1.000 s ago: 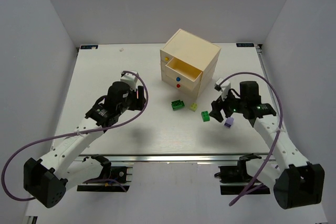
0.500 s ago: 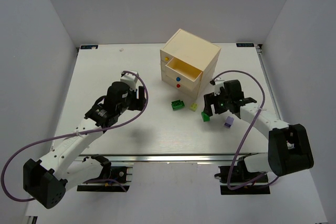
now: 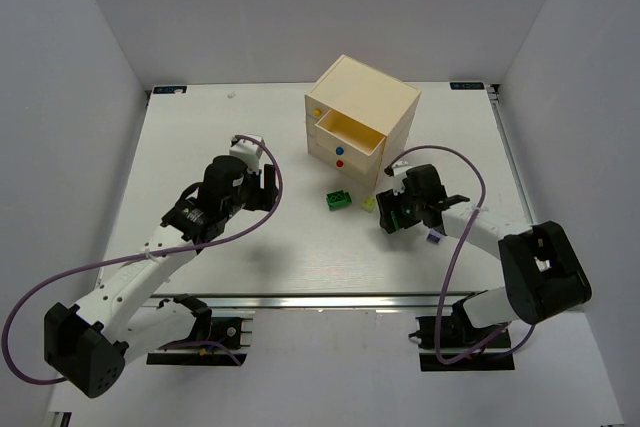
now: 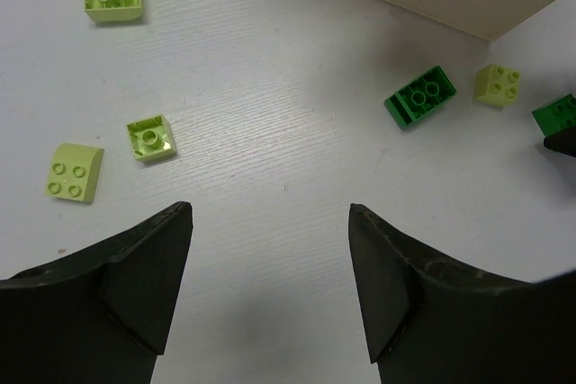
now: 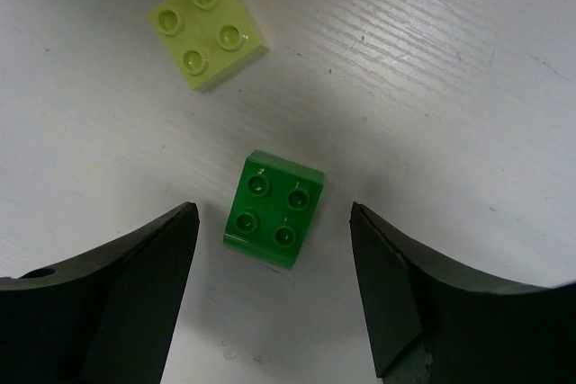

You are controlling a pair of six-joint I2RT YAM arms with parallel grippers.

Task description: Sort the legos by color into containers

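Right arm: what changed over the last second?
The right arm swung left toward the chest. Its end effector now hangs over the dark green brick, jaws open either side of it, nothing gripped. The left arm, chest and other bricks stayed put.

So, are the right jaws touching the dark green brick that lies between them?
Apart. The right wrist view shows bare table on each side of the dark green brick, separating it from the right jaws.
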